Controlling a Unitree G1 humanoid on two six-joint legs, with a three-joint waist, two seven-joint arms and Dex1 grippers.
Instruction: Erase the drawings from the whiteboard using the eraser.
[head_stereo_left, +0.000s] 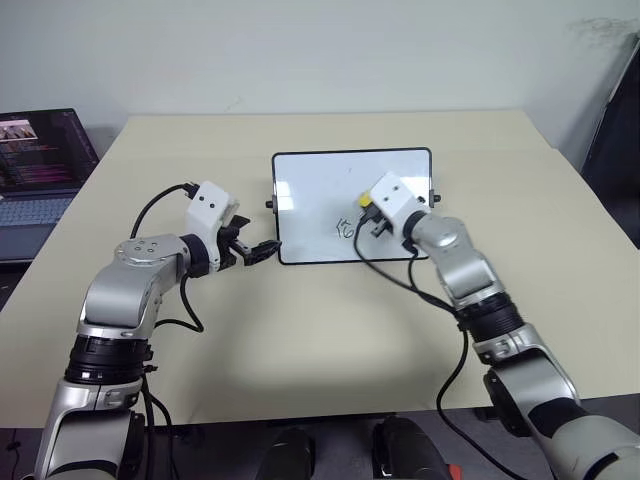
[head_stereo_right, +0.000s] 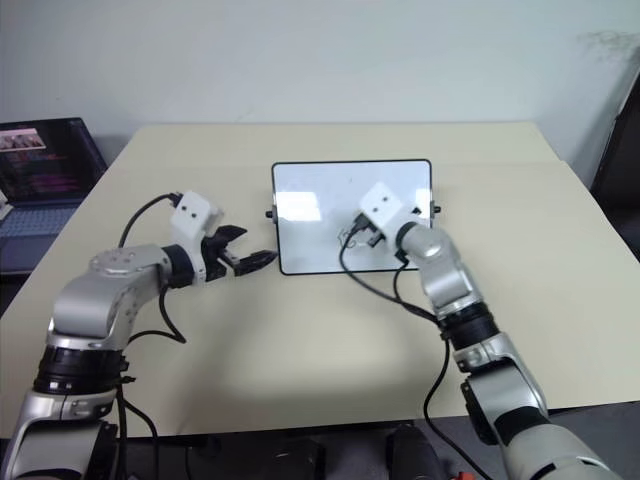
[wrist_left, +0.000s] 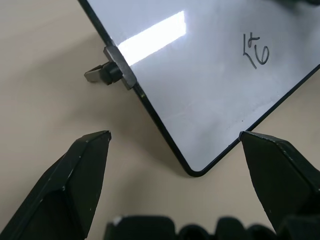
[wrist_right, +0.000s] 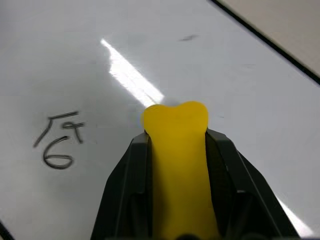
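The whiteboard (head_stereo_left: 320, 190) stands at a slant on the table, black-framed, with a knob on each side edge. One black scribble of the drawings (head_stereo_left: 345, 228) sits near the board's front edge, also clear in the right wrist view (wrist_right: 59, 145). My right gripper (head_stereo_left: 368, 212) hovers over the board just right of the scribble, shut on the yellow eraser (wrist_right: 177, 150). My left gripper (head_stereo_left: 258, 250) stands open at the board's front left corner (wrist_left: 196, 170), its fingers (wrist_left: 85, 170) astride that corner without touching it.
A laptop (head_stereo_left: 40, 160) with a lit screen sits on a separate surface at the far left. The beige table (head_stereo_left: 300, 340) stretches wide around the board. A dark object (head_stereo_left: 615, 130) stands beyond the table's right edge.
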